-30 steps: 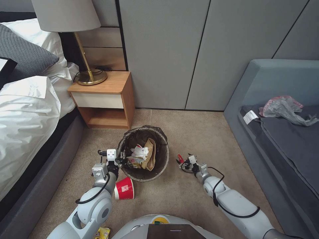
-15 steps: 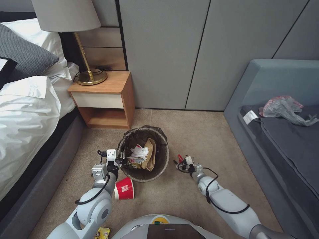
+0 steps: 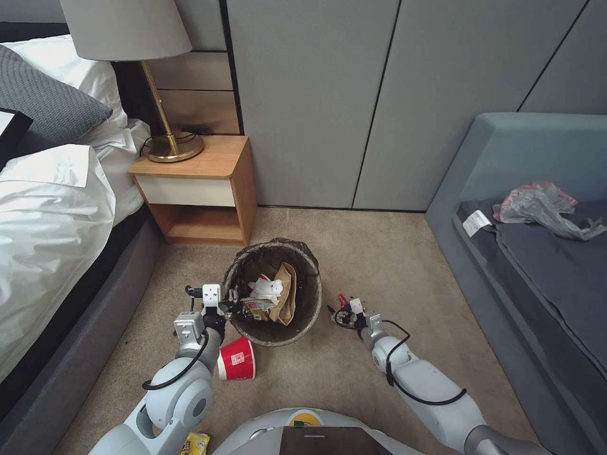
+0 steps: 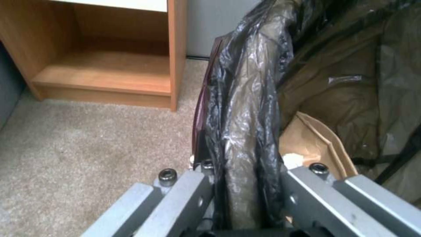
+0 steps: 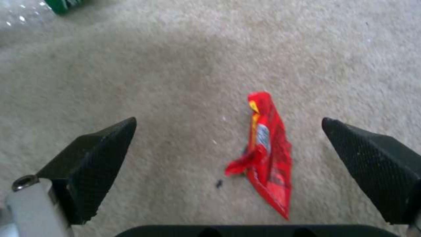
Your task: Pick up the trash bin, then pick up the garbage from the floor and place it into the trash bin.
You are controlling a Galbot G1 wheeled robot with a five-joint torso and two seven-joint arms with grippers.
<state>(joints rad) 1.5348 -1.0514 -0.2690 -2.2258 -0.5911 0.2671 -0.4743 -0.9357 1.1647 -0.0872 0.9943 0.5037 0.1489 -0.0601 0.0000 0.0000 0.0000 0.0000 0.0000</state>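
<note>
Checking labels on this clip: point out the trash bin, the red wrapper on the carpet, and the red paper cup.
trash bin [image 3: 310, 297]: head view, bag-lined rim on the right side.
red wrapper [image 5: 267, 154]: right wrist view, middle of the crumpled packet.
red paper cup [image 3: 237, 359]: head view, its side wall.

**What the frames hide or cut off**

The clear plastic bottle with a green label [image 5: 31, 10] is blurred and cropped at the right wrist view's corner. The yellow snack wrapper [image 3: 195, 443] is cut by the head view's bottom edge. The red-and-white paper cup [image 3: 236, 360] lies partly behind the left arm.
</note>
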